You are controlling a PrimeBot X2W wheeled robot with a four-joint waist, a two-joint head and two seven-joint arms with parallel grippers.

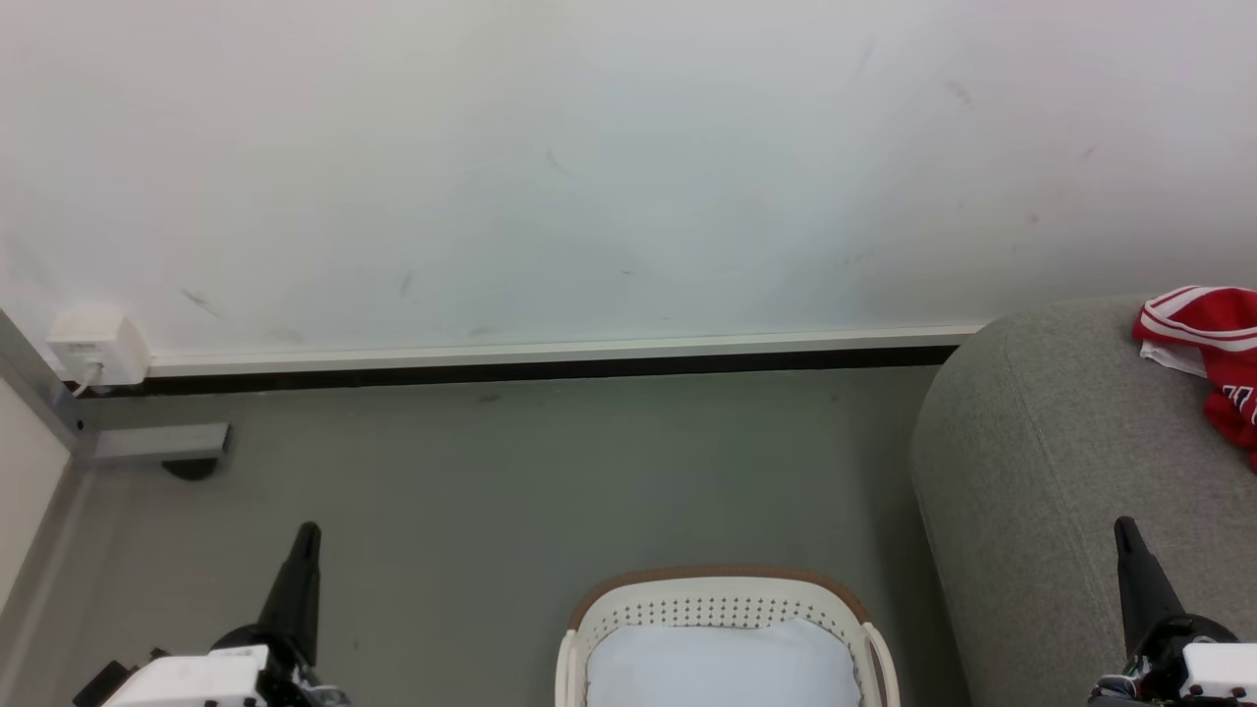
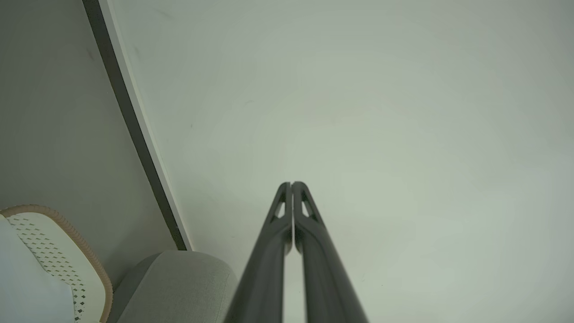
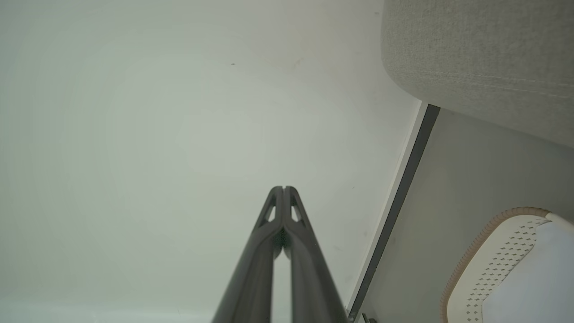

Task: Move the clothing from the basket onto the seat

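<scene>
Head view first: the clothing (image 1: 1213, 344), the red jersey stuff with white stripes, is lying crumpled on top of the grey seat (image 1: 1041, 442), way over at the right edge of the frame and partly cut off. It looks dropped rather than laid out neatly, which is all the task needs.

The basket (image 1: 722, 574) sits on the floor at the bottom middle, just beside the seat's rounded side, I'd guess so the carry is short. The bit of its inside I can see is only pale bottom, no red. The near half is cut off, so I can't swear it's empty, but to me the job looks done or close to it.

The left gripper (image 1: 306, 535) is at lower left and the right gripper (image 1: 1122, 525) at lower right, fingers pointing up, one on each side of the basket and touching nothing. That reads like a parked pose, arms out of the way.

Left wrist view: the two dark fingers are pressed together at the tips (image 2: 292, 185), closed on nothing, aimed at the blank white wall. The basket's perforated wall and brown rim sit low on the left, with the seat's corner next to it.

Right wrist view: same deal, with the fingers (image 3: 283, 189) closed tip to tip and empty, facing the wall. The seat fills the upper right and the basket sits at lower right, well clear of the fingers.
</scene>
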